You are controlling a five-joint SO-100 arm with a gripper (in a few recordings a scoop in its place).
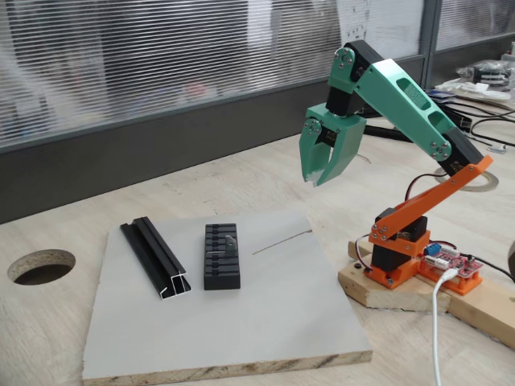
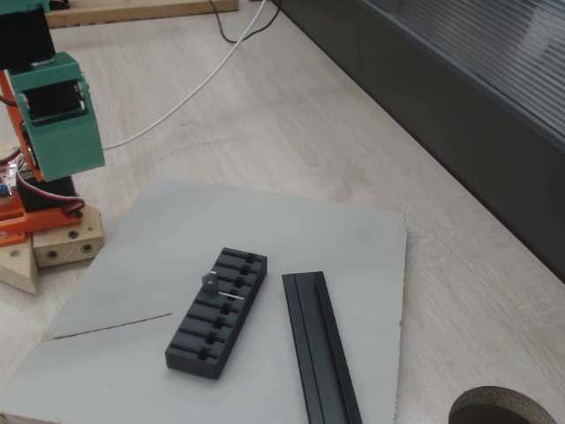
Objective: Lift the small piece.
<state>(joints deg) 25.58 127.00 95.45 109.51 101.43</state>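
Observation:
The small piece is a tiny silvery-grey metal bit lying on top of the black ribbed block, near the block's far end. It also shows on the block as a small grey bit. My green gripper hangs in the air well above and to the right of the block. It points down, its jaws a little apart, with nothing between them. A green arm segment is at the upper right.
The block sits on a grey board beside a long black channel rail. A thin scratch or wire crosses the board. A round hole opens in the table at left. The orange arm base stands on a wooden plate, with cables behind.

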